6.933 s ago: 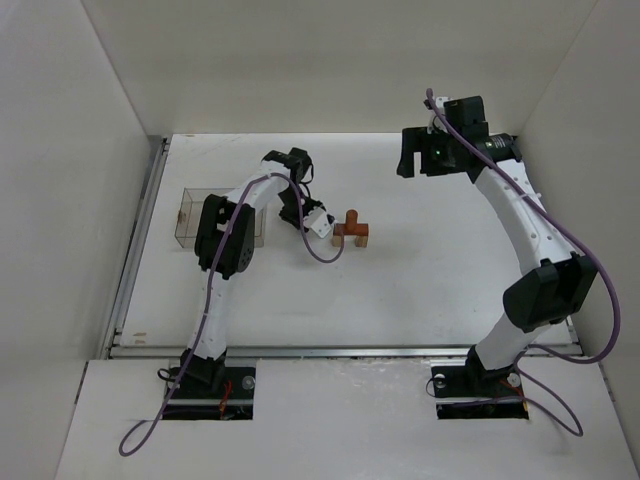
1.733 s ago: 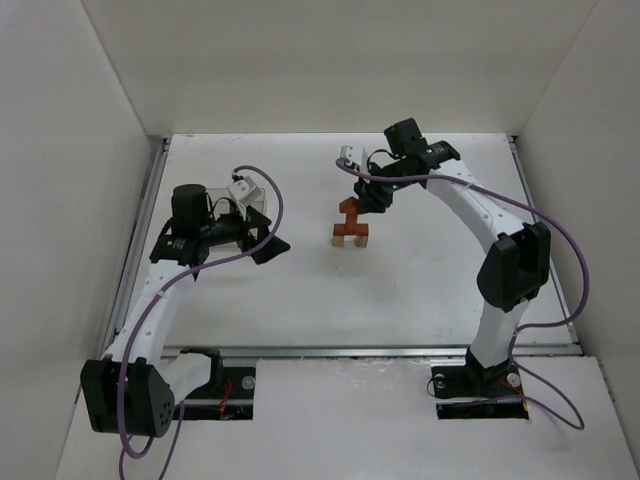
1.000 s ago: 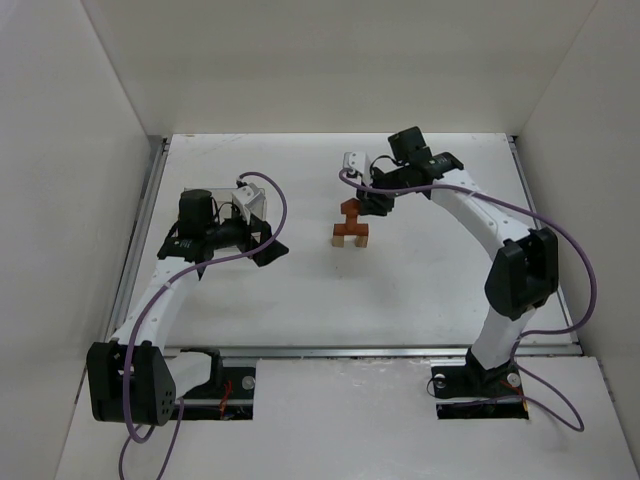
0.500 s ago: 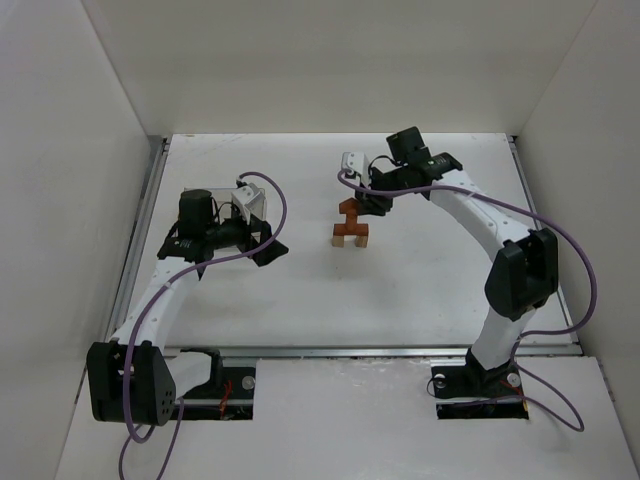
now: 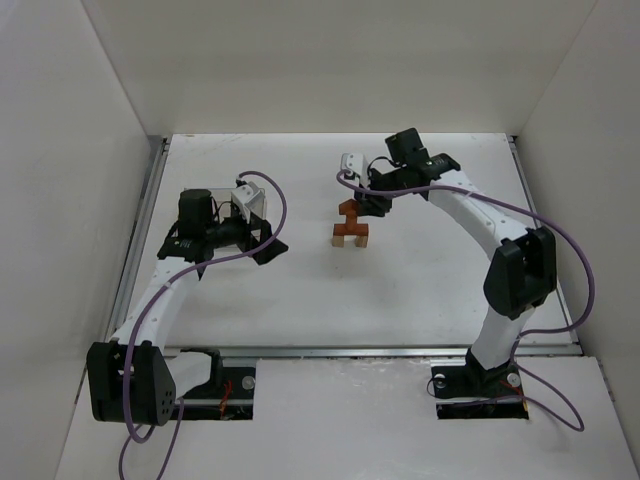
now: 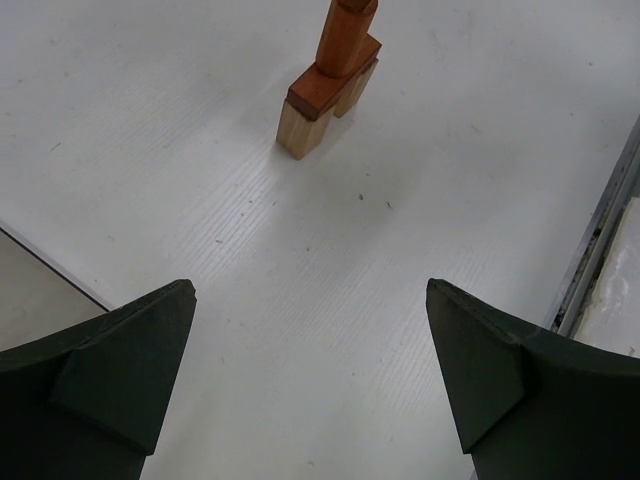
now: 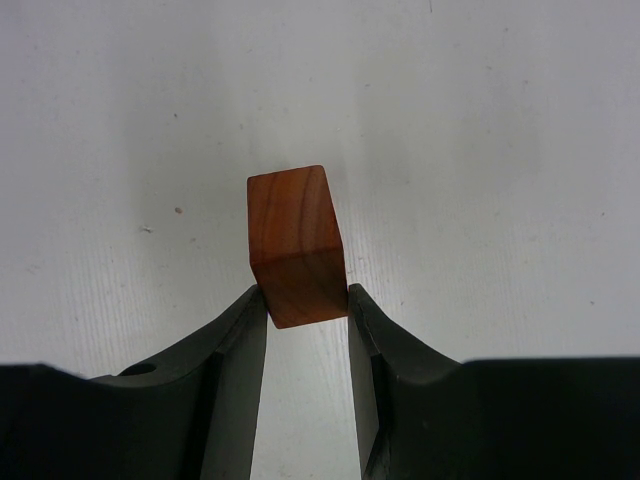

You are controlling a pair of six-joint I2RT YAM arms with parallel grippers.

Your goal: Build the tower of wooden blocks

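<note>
Near the middle of the worktop point(image 5: 420, 290), a little toward 12 o'clock: the block tower point(image 5: 349, 230). At its foot, tan blocks point(image 6: 302, 130). Across them, a flat reddish-brown bar point(image 6: 322, 92). On the bar, an upright block point(image 6: 345, 35) of the same reddish-brown, its upper end cut off by the edge of the left wrist view.

Reaching in over the tower from about 1 o'clock: the right pincer point(image 7: 305, 300), closed tight on another block at the top of the upright one, one finger pressed flat to each side. From above, wrist and fingers in the way of the tower's top, so the seating of the held block on the upright one not to be told there.

At 9 o'clock of the tower, well apart from it: the left pincer point(image 5: 268, 245), spread wide, nothing between the fingers, pointed toward the tower.

Under and behind the left wrist: a clear box point(image 5: 264, 216), mostly covered by the arm. Contents not to be told.

Along the worktop's 9 o'clock edge, a metal rail point(image 5: 138, 240). Around the worktop at 9, 12 and 3 o'clock, plain white walls point(image 5: 320, 70).
</note>
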